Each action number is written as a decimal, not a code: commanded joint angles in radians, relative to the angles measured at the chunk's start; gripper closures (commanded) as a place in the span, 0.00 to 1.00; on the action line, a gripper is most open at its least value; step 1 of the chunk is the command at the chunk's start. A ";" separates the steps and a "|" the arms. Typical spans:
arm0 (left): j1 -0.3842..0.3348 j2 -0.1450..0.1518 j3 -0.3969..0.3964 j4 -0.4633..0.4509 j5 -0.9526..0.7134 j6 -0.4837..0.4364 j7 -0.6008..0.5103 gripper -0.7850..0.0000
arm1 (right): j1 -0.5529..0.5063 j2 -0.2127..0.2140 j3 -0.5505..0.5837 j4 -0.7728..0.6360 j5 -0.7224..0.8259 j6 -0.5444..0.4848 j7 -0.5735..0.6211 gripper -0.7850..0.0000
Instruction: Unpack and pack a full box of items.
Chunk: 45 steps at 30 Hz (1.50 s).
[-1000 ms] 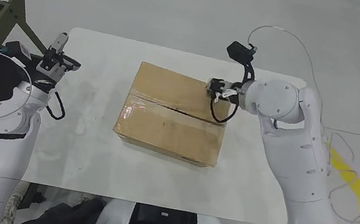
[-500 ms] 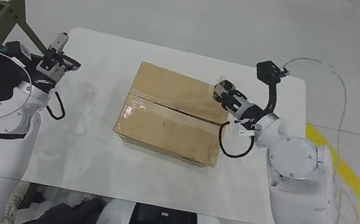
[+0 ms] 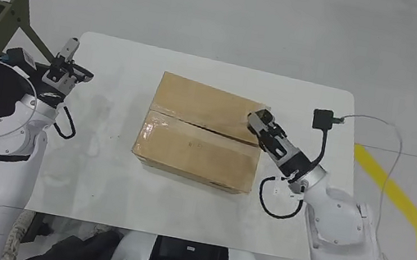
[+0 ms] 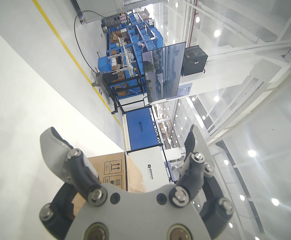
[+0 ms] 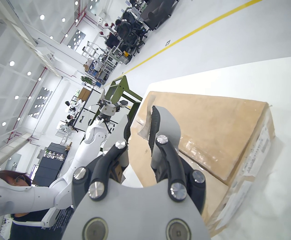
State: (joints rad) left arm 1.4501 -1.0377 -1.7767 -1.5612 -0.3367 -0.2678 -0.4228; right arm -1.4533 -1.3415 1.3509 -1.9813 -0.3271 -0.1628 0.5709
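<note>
**Box Opening: Tape at the Right End of the Seam**

We find the box [image 3: 200,133] closed at the centre of the table [image 3: 99,187]. Its long axis runs left to right, slightly skewed. The taped seam [image 3: 193,124] follows that axis along the middle of the top.

The right gripper [image 3: 263,127] sits over the right end of the seam, so nearly the whole box lies to its left. Its fingers are opening beside a lifted curl of tape [image 5: 145,127]. We judge that the coming move depends on this layout. The gripper must draw back to the right, away from the box, and not across it.

The left gripper [image 3: 65,66] hovers at the table's left edge, well apart from the box. Its fingers are spread and it holds nothing. The right arm is plainly the nearer one.

Markings:
- A white label [image 5: 257,147] sits on the right end face. Its print is too small to read.
- An upright-arrow mark [image 4: 113,167] is printed on the side facing the left gripper.
</note>
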 commanded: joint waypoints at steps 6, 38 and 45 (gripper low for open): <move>0.000 0.000 0.000 0.000 0.000 0.000 0.000 0.00 | -0.038 0.004 -0.002 0.020 0.035 -0.026 -0.048 0.63; 0.000 0.000 0.000 0.000 0.000 0.000 0.000 0.00 | -0.046 0.039 0.076 0.175 0.242 -0.014 0.051 0.11; 0.000 0.000 0.000 0.000 0.000 0.000 0.000 0.00 | -0.057 0.050 0.101 0.151 0.275 0.020 0.099 0.00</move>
State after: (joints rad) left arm 1.4501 -1.0377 -1.7767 -1.5612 -0.3367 -0.2678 -0.4228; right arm -1.5117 -1.2932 1.4510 -1.8262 -0.0526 -0.1528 0.6634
